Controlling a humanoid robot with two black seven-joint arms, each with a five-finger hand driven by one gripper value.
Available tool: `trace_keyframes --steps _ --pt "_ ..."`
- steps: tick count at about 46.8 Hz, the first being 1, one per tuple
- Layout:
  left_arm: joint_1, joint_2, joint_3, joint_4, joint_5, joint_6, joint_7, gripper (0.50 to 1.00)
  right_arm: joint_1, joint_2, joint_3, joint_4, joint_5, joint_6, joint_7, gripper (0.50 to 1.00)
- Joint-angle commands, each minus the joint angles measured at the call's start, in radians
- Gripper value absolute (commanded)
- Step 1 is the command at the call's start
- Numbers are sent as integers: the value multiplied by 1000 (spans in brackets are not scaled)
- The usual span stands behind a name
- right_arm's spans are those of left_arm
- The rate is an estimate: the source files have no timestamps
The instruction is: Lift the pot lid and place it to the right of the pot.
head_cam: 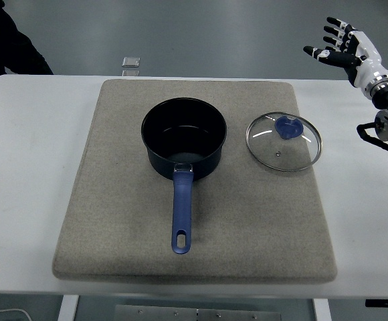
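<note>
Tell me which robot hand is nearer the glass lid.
Right. The right hand hangs open above the table's far right corner, up and right of the glass lid on the mat. The left hand is out of view.

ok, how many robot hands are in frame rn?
1. The right hand is raised at the upper right, past the table's far corner, fingers spread and holding nothing, well clear of the lid lying right of the pot. The left hand isn't in view.

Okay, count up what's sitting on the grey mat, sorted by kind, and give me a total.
Pots: 1, dark pot with a blue handle, uncovered
Lids: 1, glass lid with a blue knob, flat on the mat to the pot's right
Total: 2
</note>
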Motion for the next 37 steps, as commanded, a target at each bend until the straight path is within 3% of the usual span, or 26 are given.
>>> trace_keyframes --steps 1,21,30,37 --pt "0 0 0 -1 0 0 0 1000 -15 6 48 0 -3 0 -21 919" --pt "0 0 0 0 0 0 0 1000 -65 29 74 0 -18 -26 -15 921" --pt "0 0 0 0 0 0 0 1000 -87 38 85 -8 -17 -52 40 921" --pt "0 0 0 0 0 0 0 1000 -79 37 85 -8 -9 -63 45 921"
